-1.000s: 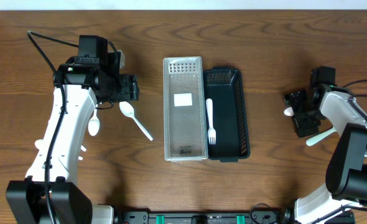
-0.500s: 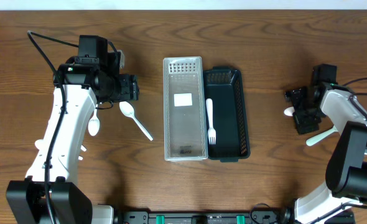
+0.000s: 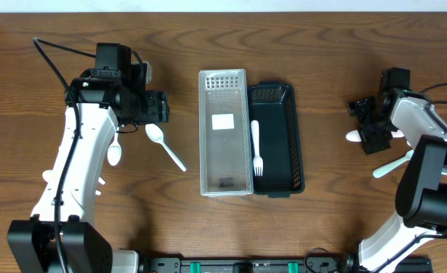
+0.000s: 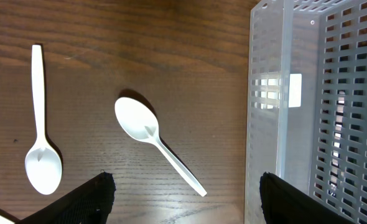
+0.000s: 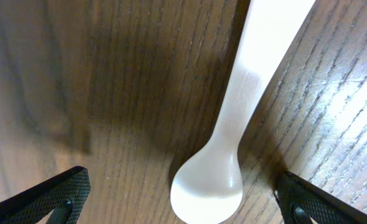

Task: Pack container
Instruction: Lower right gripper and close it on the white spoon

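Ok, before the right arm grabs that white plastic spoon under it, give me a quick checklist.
1. Right gripper open: ok.
2. White plastic spoon lies between its jaws: ok.
3. Gripper low enough to close on the spoon: ok.
4. Black slotted plastic basket has room beside the white plastic fork: ok.
5. Left gripper open, holding nothing: ok.
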`<state>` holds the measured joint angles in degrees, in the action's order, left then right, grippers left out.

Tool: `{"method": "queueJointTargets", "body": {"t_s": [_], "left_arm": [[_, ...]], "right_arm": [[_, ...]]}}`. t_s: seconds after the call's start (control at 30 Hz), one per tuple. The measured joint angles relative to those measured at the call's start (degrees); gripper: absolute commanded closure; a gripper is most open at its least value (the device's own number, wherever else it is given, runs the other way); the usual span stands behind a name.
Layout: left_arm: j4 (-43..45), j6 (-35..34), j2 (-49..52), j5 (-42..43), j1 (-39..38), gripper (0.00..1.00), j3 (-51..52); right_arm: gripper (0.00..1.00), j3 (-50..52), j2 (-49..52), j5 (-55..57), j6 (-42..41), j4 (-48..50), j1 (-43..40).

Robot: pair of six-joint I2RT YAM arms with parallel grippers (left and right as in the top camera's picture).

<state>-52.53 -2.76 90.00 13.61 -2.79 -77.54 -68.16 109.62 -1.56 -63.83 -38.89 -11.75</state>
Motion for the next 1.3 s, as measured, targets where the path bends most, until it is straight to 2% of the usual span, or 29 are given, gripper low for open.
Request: {"method": "queueJointTargets", "body": {"t_s": [0.37,0.5,0.63,0.87,1.03,1.3], "left_arm": [[0.0,0.0,0.0,0.0,0.0,0.23,0.0],[0.0,0.0,0.0,0.0,0.0,0.23,0.0],[-0.1,0.0,0.0,0.0,0.0,0.23,0.0],[-0.2,0.0,0.0,0.0,0.0,0.23,0.0],[-0.2,0.0,0.0,0.0,0.0,0.23,0.0],[-0.2,0.0,0.0,0.0,0.0,0.23,0.0]], "right_arm": [[0.01,-2.7,2.6,1.4,0.9,-6.1,0.7],[0.18,-2.7,2.8,2.0,1.4,-7.4,0.9],[0.28,-2.7,2.9,2.3,1.4,-8.0,0.9],[0.52,-2.7,2.9,2.1,1.4,-8.2,0.9],[0.59,-2.7,2.9,2.0,1.3,-8.3,0.9],[0.63,-2.7,2.9,2.0,1.3,-8.4,0.9]]}}
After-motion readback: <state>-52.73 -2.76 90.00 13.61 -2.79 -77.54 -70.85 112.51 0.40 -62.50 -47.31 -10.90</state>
